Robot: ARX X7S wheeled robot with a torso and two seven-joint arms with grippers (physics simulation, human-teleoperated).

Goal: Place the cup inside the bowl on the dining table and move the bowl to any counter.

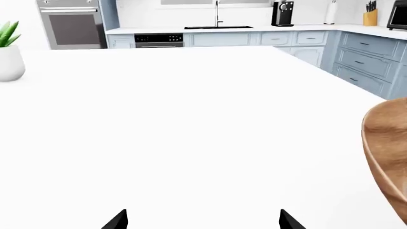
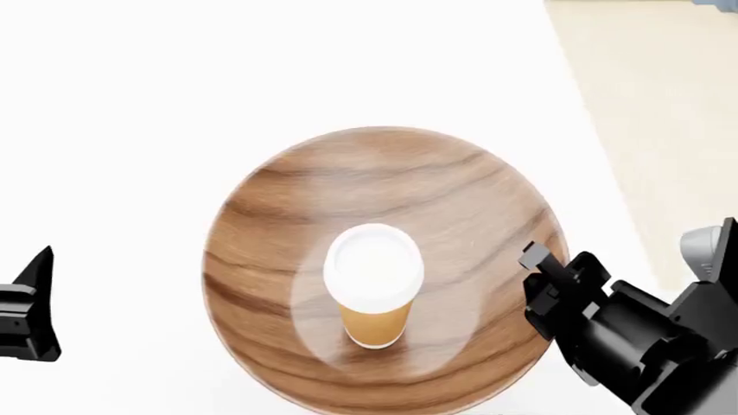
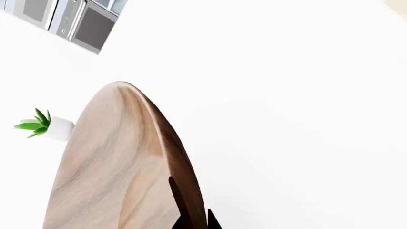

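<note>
The cup (image 2: 372, 294) stands upright inside the bowl (image 2: 381, 268), near its middle, white lid on. The bowl is held above the dining table (image 2: 138, 104), close to the table's right edge.

The right gripper (image 2: 544, 278) is at the bowl's right rim; in the right wrist view its dark fingers (image 3: 180, 200) sit on either side of the rim, closed onto the bowl (image 3: 114, 171).

The left gripper (image 2: 33, 303) is well left of the bowl, its fingertips (image 1: 117, 220) spread apart over bare tabletop, holding nothing.

A potted plant (image 1: 9, 52) stands farther off on the table. Beyond it runs the counter (image 1: 254, 28) with a black coffee machine (image 1: 282, 13).
</note>
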